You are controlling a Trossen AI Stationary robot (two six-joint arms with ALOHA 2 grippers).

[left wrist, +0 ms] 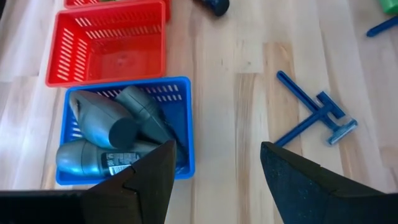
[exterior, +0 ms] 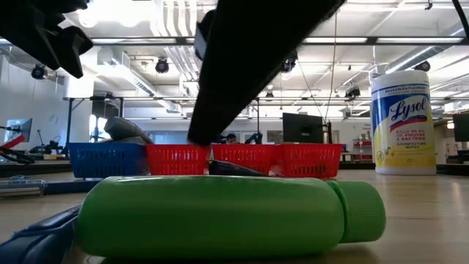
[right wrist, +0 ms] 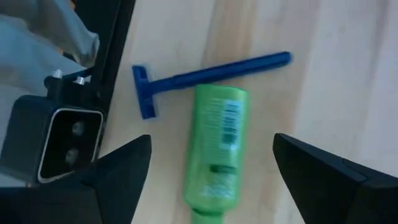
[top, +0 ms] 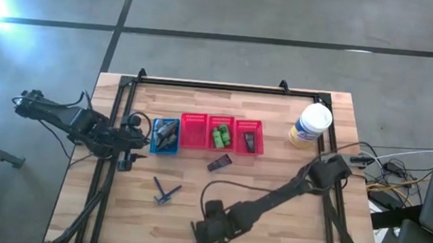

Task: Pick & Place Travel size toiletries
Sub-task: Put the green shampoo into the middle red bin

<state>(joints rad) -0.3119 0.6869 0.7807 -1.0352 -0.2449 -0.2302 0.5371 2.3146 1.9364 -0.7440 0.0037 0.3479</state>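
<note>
A bright green little bottle (right wrist: 216, 149) lies on its side near the table's near edge, with a blue T-headed razor (right wrist: 205, 76) beside it. My right gripper (right wrist: 211, 142) hovers open above the bottle, one finger on either side, touching nothing; in the high view this gripper (top: 211, 233) hides the bottle. The low view shows the bottle (exterior: 220, 216) close up. My left gripper (left wrist: 217, 149) is open by the blue basket (left wrist: 186, 124), which holds grey-silver bottles (left wrist: 102, 134). Two crossed blue razors (left wrist: 314, 115) lie on the wood beyond it.
A row of baskets (top: 211, 133) crosses the table's middle: blue, an empty red one (left wrist: 109, 46), one with green bottles (top: 221, 135), one with a dark packet (top: 248, 142). Another dark packet (top: 219, 163) lies in front. The white tub (top: 311, 125) stands far right. A small camera (right wrist: 56, 143) sits at the near edge.
</note>
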